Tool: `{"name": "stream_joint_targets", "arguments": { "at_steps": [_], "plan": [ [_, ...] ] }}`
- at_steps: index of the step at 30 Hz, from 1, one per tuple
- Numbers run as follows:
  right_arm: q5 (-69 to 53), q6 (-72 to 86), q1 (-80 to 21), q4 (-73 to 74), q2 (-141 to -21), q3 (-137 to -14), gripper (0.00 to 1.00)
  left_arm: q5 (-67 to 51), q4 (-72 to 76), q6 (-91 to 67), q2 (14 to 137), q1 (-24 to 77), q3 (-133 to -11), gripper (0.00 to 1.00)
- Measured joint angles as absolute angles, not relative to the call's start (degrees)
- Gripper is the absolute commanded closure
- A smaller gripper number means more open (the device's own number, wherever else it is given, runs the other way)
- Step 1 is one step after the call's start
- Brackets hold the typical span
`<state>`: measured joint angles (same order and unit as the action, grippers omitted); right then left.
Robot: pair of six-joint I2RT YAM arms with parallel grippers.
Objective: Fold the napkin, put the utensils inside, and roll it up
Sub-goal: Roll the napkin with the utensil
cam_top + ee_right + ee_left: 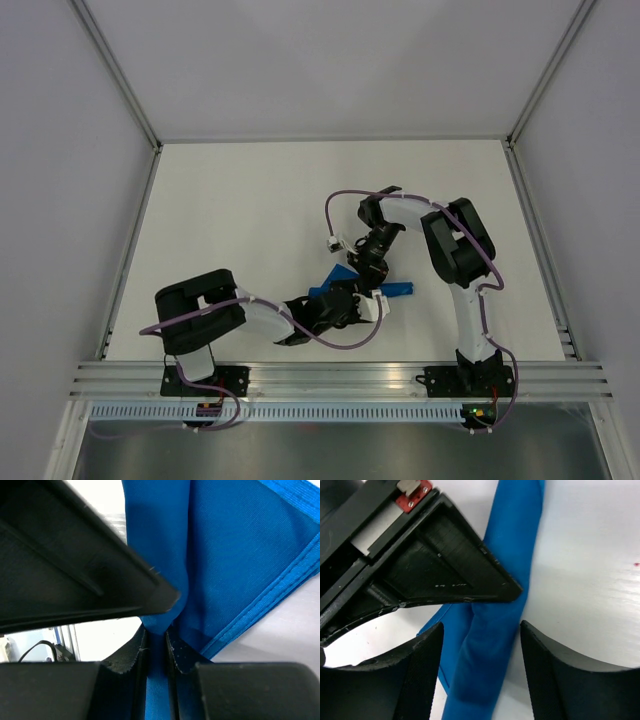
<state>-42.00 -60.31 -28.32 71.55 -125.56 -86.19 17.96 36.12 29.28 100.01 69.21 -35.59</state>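
1. Napkin [335, 282] — rolled into a narrow blue strip — lies on the tabletop [250, 220], near the front, between the two arms;
2. Left fingers [420, 670] released, spread either side of the roll;
3. Right fingers [182, 657] clenched on a napkin fold.

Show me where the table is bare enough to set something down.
Bare: the far half of the table, from the back wall down to the right arm; the left side, between rail and left arm. Crowded: near centre, where both arms meet over the napkin.
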Motion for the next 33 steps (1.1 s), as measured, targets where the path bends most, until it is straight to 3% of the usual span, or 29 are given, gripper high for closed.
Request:
{"name": "stream_joint_targets", "arguments": {
  "at_steps": [2, 5, 6, 12, 20, 26, 33],
  "plan": [
    [-42.11, -60.34, -28.25, 71.83, -125.69, -86.19, 0.84, 17.67, 35.81, 29.30, 100.18, 68.29, -35.79, 0.37],
    [-42.26, -60.53, -28.14, 72.16, -125.95, -86.41, 0.85, 15.31, 33.71, 29.23, 100.29, 67.40, -36.69, 0.53],
    [-42.35, -60.64, -28.12, 72.44, -126.17, -86.61, 0.85, 14.37, 32.42, 29.21, 100.38, 67.31, -37.26, 0.66],
    [-42.26, -61.34, -27.66, 74.13, -127.15, -87.64, 0.79, 10.13, 26.28, 28.60, 100.79, 66.72, -40.38, 0.96],
    [-42.68, -60.75, -27.24, 76.03, -126.52, -87.37, 0.42, 2.42, 19.73, 26.13, 100.90, 63.57, -44.21, 0.98],
    [-42.06, -59.18, -26.33, 71.40, -122.61, -85.73, 0.34, -4.16, 19.35, 23.11, 101.10, 60.51, -44.75, 0.98],
    [-41.82, -54.96, -19.97, 61.32, -115.52, -85.43, 0.32, -12.19, 17.93, 19.81, 101.67, 56.77, -46.02, 0.98]
  ]
}}
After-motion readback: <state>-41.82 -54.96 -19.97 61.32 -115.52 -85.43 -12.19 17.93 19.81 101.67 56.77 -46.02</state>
